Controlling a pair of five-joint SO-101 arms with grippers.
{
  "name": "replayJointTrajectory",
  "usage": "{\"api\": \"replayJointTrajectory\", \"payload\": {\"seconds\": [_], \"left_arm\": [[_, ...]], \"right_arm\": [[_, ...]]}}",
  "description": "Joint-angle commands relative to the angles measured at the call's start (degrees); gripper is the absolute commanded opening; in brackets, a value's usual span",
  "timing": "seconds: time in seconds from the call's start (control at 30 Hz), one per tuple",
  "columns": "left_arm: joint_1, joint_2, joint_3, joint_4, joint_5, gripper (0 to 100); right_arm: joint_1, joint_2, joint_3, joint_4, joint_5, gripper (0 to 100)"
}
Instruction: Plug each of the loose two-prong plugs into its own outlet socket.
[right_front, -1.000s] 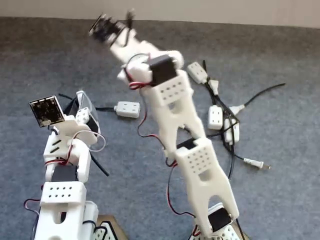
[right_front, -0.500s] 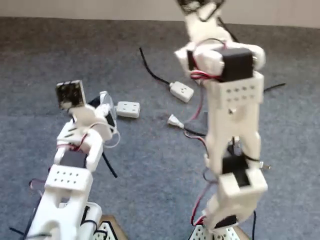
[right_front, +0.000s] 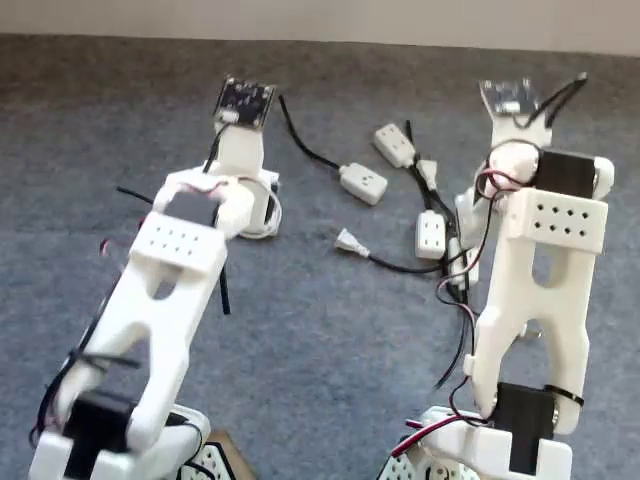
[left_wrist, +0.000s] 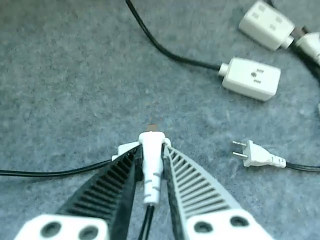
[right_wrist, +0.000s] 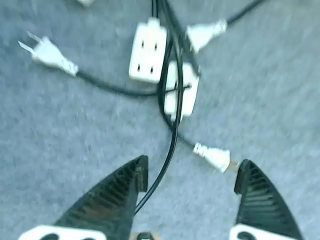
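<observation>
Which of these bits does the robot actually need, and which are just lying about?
Needed: plug in left gripper, loose plugs, sockets, their cables.
Just there: grey carpet.

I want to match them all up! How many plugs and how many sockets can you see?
Plugs: 5, held plug in the left gripper, middle plug, far plug, near plug, plug at the tangle's right side.
Sockets: 5, far socket, middle socket, tangled socket, cable-covered socket, left socket.
Total: 10.
</observation>
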Motion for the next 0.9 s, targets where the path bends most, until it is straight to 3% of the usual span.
{"api": "replayJointTrajectory", "payload": {"seconds": [0.0, 0.17, 0.43, 0.67, 0.87], "left_arm": [[-0.75, 8.57, -14.55, 10.81, -0.26, 1], [-0.48, 16.48, -23.52, 17.76, 2.55, 1], [3.56, 21.58, -25.19, 17.58, 1.49, 1], [1.63, 25.98, -29.58, 17.85, 2.02, 1], [-0.22, 31.08, -42.07, 28.84, 2.37, 1]], "right_arm": [[1.1, -2.77, 4.7, 1.98, -2.29, 27.6], [1.01, -2.77, 11.65, 1.63, -6.15, 27.6], [0.92, -2.86, 27.21, -9.71, -10.11, 27.6], [0.75, -2.86, 38.2, -19.65, -12.75, 27.5], [0.75, -2.68, 41.8, -24.22, -12.84, 27.5]]}}
